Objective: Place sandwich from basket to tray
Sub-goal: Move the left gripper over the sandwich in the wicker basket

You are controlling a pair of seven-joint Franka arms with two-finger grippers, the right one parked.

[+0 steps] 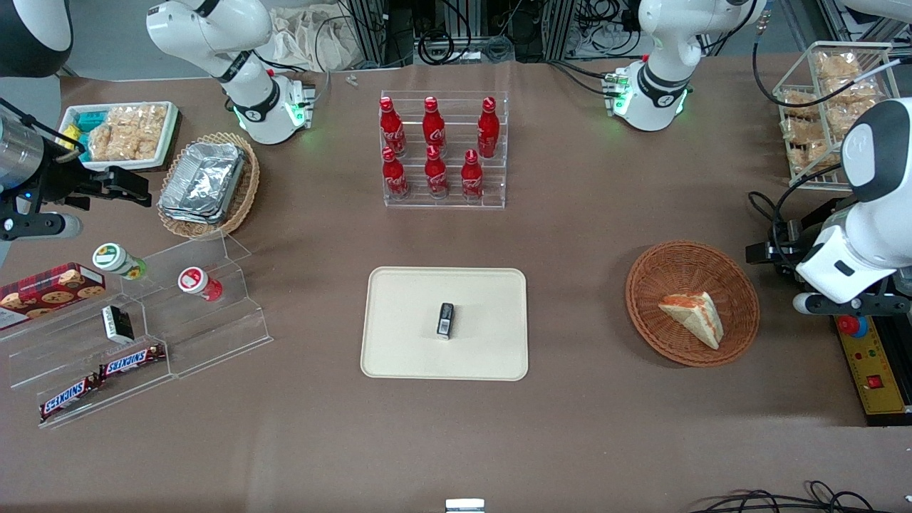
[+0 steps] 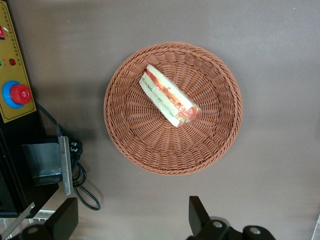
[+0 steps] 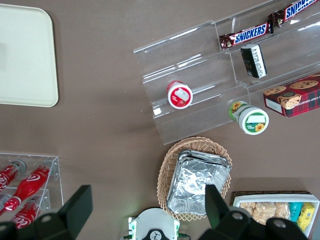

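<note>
Right now my jaws (image 2: 132,222) hang released and empty above the desk (image 1: 584,427), just off the basket's rim toward the working arm's end, with both fingers (image 2: 199,216) spread wide and nothing between them. From the wrist camera the basket (image 2: 150,155) sits directly ahead of the jaws, and the sandwich (image 2: 169,96) lies in it, slightly past the centre from where I hover. Its long axis runs diagonally across the line between my two fingers, so I judge a wrist turn is needed before descending, to close across the short width instead of along the wedge. The filling faces up toward the camera.

In the front view the sandwich (image 1: 695,317) rests nearer the camera side of the basket (image 1: 659,281). The tray (image 1: 406,356) lies well apart toward the parked arm's end, with open desk between. A small black box (image 1: 445,320) stands at the tray's middle, so I would aim for the bare part beside it.
</note>
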